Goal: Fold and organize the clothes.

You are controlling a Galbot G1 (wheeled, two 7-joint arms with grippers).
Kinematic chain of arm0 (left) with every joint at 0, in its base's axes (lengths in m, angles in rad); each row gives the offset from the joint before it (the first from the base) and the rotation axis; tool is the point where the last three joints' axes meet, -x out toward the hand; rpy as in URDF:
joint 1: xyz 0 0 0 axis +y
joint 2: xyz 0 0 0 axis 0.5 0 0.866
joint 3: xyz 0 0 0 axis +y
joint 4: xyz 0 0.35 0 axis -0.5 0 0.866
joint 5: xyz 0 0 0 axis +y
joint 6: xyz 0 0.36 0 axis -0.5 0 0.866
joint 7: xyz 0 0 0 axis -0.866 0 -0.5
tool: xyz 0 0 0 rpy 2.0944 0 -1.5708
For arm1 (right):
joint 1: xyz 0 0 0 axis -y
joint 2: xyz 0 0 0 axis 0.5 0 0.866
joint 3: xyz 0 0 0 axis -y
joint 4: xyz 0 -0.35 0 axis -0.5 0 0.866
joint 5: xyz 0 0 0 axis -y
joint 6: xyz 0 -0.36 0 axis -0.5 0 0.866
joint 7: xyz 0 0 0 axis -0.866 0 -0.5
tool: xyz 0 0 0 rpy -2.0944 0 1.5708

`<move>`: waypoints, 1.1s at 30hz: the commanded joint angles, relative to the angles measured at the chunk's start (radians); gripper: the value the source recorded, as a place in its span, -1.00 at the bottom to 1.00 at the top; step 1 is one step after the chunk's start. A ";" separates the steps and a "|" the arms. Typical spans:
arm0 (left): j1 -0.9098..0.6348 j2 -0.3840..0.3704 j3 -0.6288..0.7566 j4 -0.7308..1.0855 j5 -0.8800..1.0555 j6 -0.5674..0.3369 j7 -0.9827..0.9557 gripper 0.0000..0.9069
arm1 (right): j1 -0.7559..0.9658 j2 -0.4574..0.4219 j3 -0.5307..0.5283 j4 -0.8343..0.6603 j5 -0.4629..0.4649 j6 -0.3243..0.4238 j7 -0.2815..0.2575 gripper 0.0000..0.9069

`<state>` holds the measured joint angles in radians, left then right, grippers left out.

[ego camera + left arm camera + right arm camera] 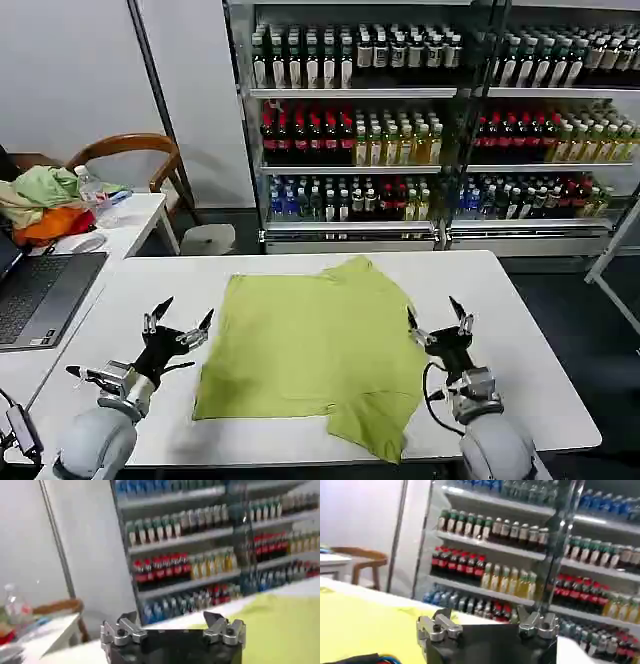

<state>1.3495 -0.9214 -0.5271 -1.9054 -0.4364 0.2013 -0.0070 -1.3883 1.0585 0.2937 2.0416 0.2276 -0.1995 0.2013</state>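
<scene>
The clothes are one lime yellow-green T-shirt (315, 345) lying partly folded on the white table (510, 340), one corner bunched at the near right. My left gripper (180, 318) hovers open just off the shirt's left edge, fingers pointing up and away, nothing between them. My right gripper (440, 318) stands open at the shirt's right edge, likewise holding nothing. In the left wrist view the open gripper (172, 622) has the yellow shirt (280, 630) off to one side. In the right wrist view the open gripper (487, 620) has the shirt (365, 622) beside it.
A second table on the left holds a laptop (40, 295), a pile of pale green, beige and orange garments (40, 205) and a water bottle (90, 185). A wooden chair (130, 150) stands behind it. Drink shelves (420, 130) fill the background.
</scene>
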 commanded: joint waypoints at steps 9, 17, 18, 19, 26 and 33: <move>0.227 0.029 -0.052 -0.252 -0.225 0.291 -0.106 1.00 | -0.246 -0.070 -0.027 0.133 0.060 -0.021 0.043 1.00; 0.317 0.037 -0.063 -0.306 -0.239 0.361 -0.136 1.00 | -0.361 -0.039 0.005 0.141 0.101 -0.003 0.042 1.00; 0.321 0.035 -0.061 -0.303 -0.241 0.362 -0.135 1.00 | -0.367 -0.037 0.010 0.144 0.097 -0.001 0.042 1.00; 0.324 0.032 -0.058 -0.303 -0.242 0.361 -0.133 1.00 | -0.369 -0.036 0.013 0.145 0.097 -0.001 0.041 1.00; 0.377 0.003 -0.041 -0.306 -0.220 0.332 -0.124 1.00 | -0.385 -0.014 -0.008 0.138 0.058 0.018 0.031 1.00; 0.335 -0.007 -0.029 -0.235 -0.211 0.288 -0.134 1.00 | -0.343 -0.007 -0.039 0.128 0.058 0.015 0.058 1.00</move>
<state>1.6678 -0.9218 -0.5585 -2.1524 -0.6542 0.4901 -0.1331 -1.7107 1.0521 0.2516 2.1618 0.2895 -0.1977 0.2622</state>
